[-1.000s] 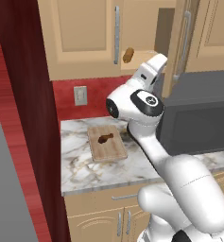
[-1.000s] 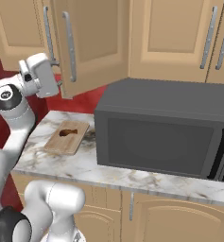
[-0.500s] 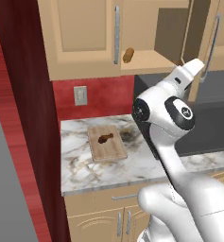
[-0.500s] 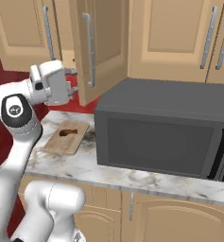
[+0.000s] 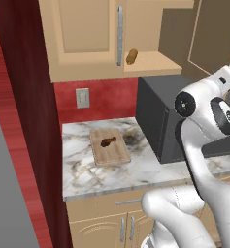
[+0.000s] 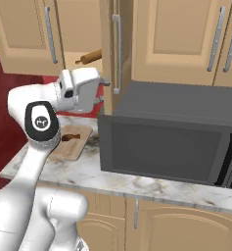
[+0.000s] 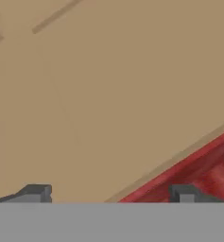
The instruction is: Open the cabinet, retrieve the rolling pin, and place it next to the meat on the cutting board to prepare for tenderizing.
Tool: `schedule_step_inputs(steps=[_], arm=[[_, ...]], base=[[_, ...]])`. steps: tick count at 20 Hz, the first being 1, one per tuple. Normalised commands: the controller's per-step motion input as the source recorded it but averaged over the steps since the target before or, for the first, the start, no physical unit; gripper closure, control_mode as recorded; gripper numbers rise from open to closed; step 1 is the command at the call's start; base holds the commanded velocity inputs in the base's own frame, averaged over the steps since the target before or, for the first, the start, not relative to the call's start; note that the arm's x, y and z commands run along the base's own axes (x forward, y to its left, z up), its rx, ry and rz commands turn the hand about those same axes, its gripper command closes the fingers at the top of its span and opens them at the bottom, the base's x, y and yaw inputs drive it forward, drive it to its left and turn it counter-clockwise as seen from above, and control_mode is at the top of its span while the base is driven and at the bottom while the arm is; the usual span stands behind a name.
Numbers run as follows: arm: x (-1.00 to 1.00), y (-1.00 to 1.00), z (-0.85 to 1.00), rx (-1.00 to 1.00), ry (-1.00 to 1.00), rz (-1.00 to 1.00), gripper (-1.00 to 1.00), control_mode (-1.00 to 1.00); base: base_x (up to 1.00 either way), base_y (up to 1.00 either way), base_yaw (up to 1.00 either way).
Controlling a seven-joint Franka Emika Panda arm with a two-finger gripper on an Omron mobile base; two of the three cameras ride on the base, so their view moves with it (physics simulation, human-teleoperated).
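While gripper (image 7: 108, 194) gapes, rolling pin (image 6: 89, 58) lies seemingly above-behind it.

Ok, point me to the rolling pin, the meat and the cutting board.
rolling pin (image 5: 132, 56), left base view, middle of the barrel on the cabinet shelf.
meat (image 5: 108, 142), left base view, thick end of the lump.
cutting board (image 5: 110, 155), left base view, bare wood near the front.

So the rolling pin (image 5: 132, 56) lay on the shelf inside the cabinet (image 5: 87, 38), above the surface (image 5: 87, 174). Meat (image 5: 108, 142) sat on the cutting board (image 5: 109, 147), left of the microwave (image 6: 171, 137).
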Motion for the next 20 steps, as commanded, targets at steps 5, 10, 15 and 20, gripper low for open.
schedule_step_inputs(steps=[5,10,15,20], arm=[[0.0,-0.85,0.01,0.14,0.0,0.0,-1.0,-1.0],[0.0,-0.79,0.0,0.14,0.0,0.0,-1.0,-1.0],[-0.44,-0.18,0.0,0.06,-0.12,0.02,-1.0,-1.0],[-0.75,0.36,0.0,0.0,-0.24,0.03,-1.0,-1.0]], base=[[0.0,0.0,0.0],[0.0,0.0,0.0],[0.0,0.0,0.0],[0.0,0.0,0.0]])
